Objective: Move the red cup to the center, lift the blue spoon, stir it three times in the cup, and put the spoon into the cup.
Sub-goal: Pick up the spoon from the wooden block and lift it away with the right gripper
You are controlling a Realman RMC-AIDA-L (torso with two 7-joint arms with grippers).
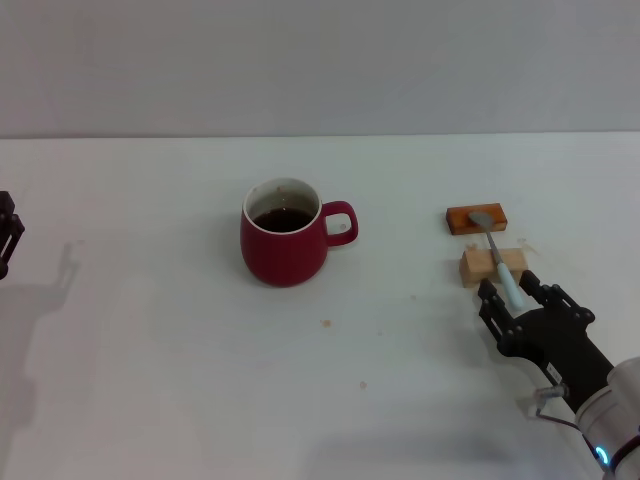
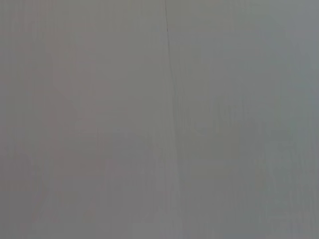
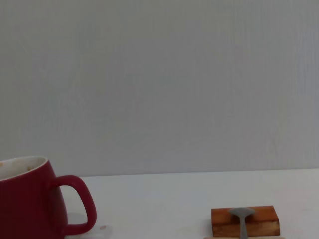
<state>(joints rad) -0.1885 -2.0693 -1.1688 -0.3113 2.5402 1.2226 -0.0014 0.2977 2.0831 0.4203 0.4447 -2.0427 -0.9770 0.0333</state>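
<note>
The red cup [image 3: 27, 199] is seen upright on the white table [image 3: 164, 199], handle turned toward the orange-brown block [image 3: 244, 221]. The blue spoon [image 3: 241, 215] bowl is laid on that block.

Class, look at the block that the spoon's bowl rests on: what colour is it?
Orange-brown. The block under the spoon's bowl shows best in the head view.
</note>
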